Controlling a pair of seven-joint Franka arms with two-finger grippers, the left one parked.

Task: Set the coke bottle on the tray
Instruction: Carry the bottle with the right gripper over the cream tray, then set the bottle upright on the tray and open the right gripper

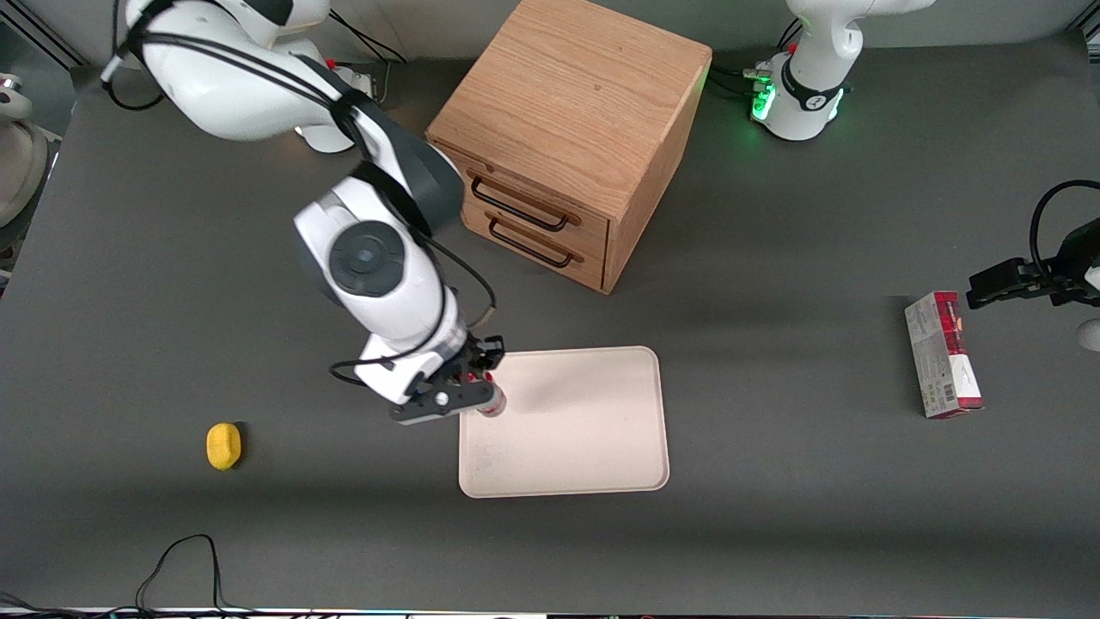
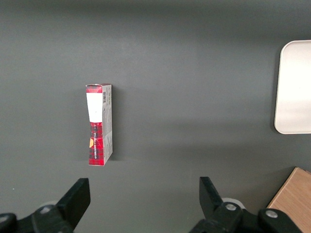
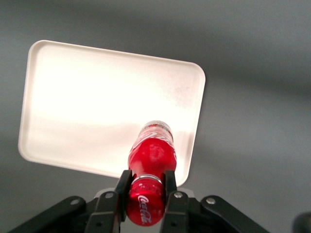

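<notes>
My right gripper [image 1: 475, 391] is shut on the coke bottle [image 3: 150, 160], a slim red bottle with white script, held by its neck just below the red cap. The fingers [image 3: 123, 182] press both sides of the neck. In the front view only a bit of the bottle [image 1: 490, 402] shows under the gripper. It hangs over the edge of the cream-white tray [image 1: 567, 421] that lies near the middle of the table. The tray [image 3: 97, 107] lies below the bottle's clear base; I cannot tell whether the base touches it.
A wooden two-drawer cabinet [image 1: 571, 137] stands farther from the front camera than the tray. A yellow object [image 1: 223, 446] lies toward the working arm's end of the table. A red-and-grey carton [image 1: 943, 354] lies toward the parked arm's end; it also shows in the left wrist view [image 2: 99, 124].
</notes>
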